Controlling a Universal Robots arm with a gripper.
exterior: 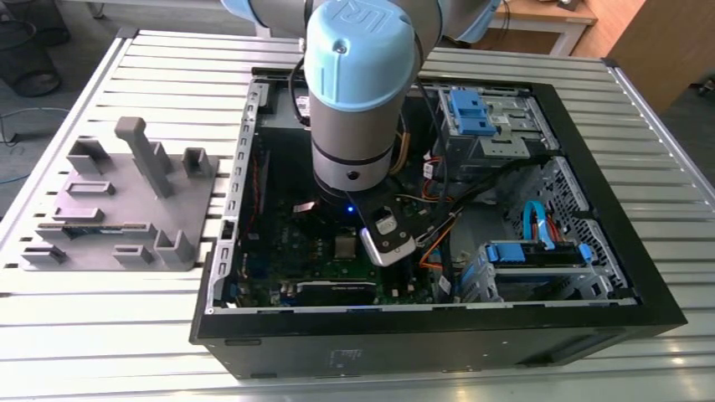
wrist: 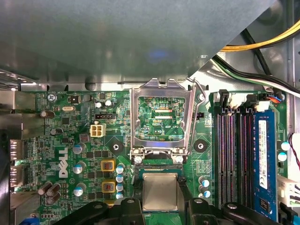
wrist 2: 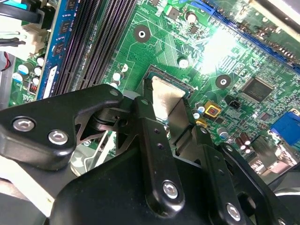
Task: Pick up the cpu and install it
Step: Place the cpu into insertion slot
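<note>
Arm (exterior: 352,100) reaches down into a black open computer case (exterior: 642,289) on a slatted aluminium table (exterior: 167,59). A grey plastic block-studded tray (exterior: 112,201) lies on the table at the exterior view's left, well apart from the case.

Cpu (wrist: 160,190), a small flat square chip with a shiny silver-grey metal top, sits low over the socket opening on the green motherboard (wrist: 56,136). It is just beside the hinge of the rectangular metal load frame (wrist: 135,119), which stands flipped open. Black memory slots (wrist: 232,154) run alongside.

Black two-finger gripper (wrist: 160,202): in both wrist views its fingers close against two opposite edges of the cpu, pinching it. I cannot tell whether the chip is fully seated or held just above.

Handling, as a judgement: light, rigid, smooth metal lid, so slippery. The underside contacts and socket are probably fragile. Grip the edges only, keep it level, no pressing.

White lettering and a white logo are printed on the motherboard; not transcribed.
</note>
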